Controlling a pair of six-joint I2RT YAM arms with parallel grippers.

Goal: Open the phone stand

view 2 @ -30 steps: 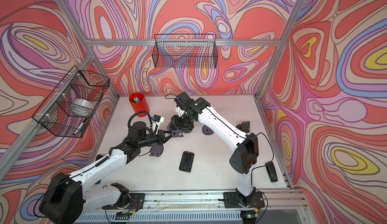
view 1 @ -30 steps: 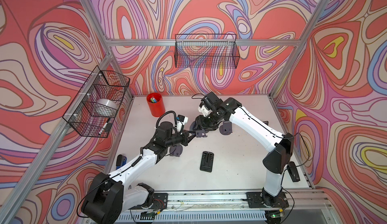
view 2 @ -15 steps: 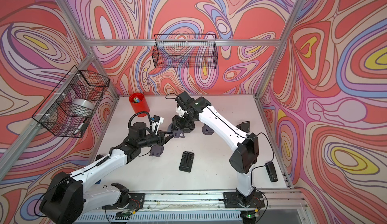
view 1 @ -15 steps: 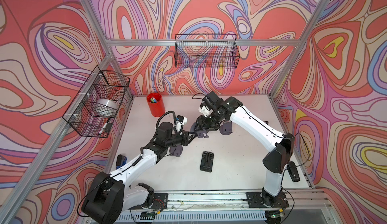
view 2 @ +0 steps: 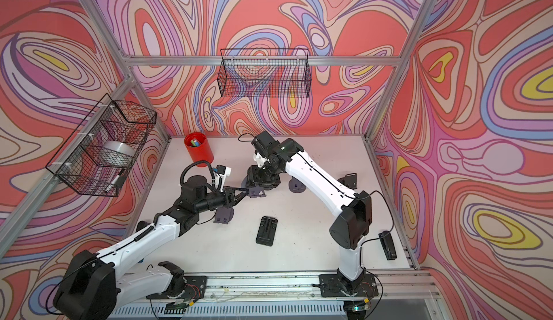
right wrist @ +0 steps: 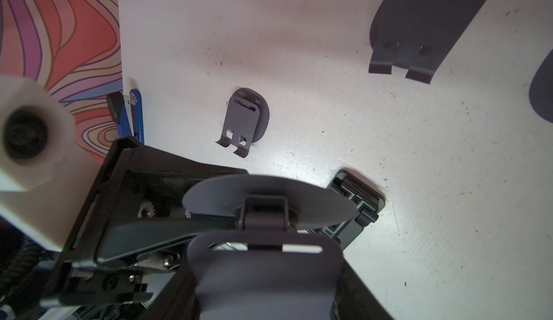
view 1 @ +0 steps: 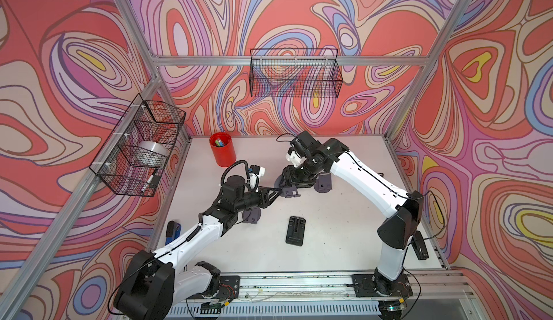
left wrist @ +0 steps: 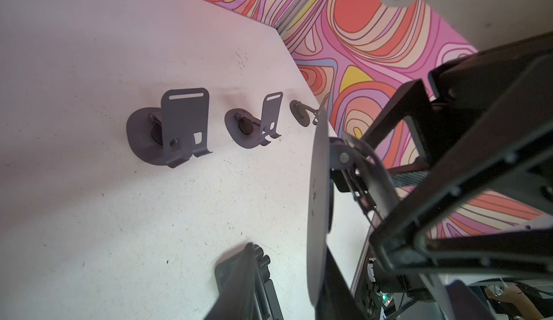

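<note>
Hardly anything has shifted over the last second: both arms stay met at the same spot, and the one change is at the left gripper (view 1: 279, 190), whose fingers (right wrist: 143, 234) now stand a little apart rather than pinched together.

The grey phone stand (view 2: 258, 193) hangs clear of the table (view 1: 344, 231), on the right-arm side of the red cup (view 1: 223, 154) and somewhat nearer the arm bases than the cup. The right gripper (view 1: 292, 181) reaches down onto it from the side away from the cup and is clamped on its back plate (right wrist: 263, 276), the jaws kept apart by the plate between them. In the right wrist view that plate fills the foreground, slot showing, and the round base (right wrist: 269, 203) stands swung out from it on the hinge. The left gripper comes in from the cup's side, its narrow gap aimed at the hinge end of the base; whether the fingertips touch the metal I cannot tell.

Farther from the cup than the held stand, a black folded stand (view 1: 295, 231) lies flat on the table. A second grey stand (view 1: 252, 215) sits on the table by the left wrist, and a third grey stand (view 1: 323, 183) just past the right gripper, away from the cup. A blue stapler (view 1: 173, 231) lies at the table's edge on the cup's side.
</note>
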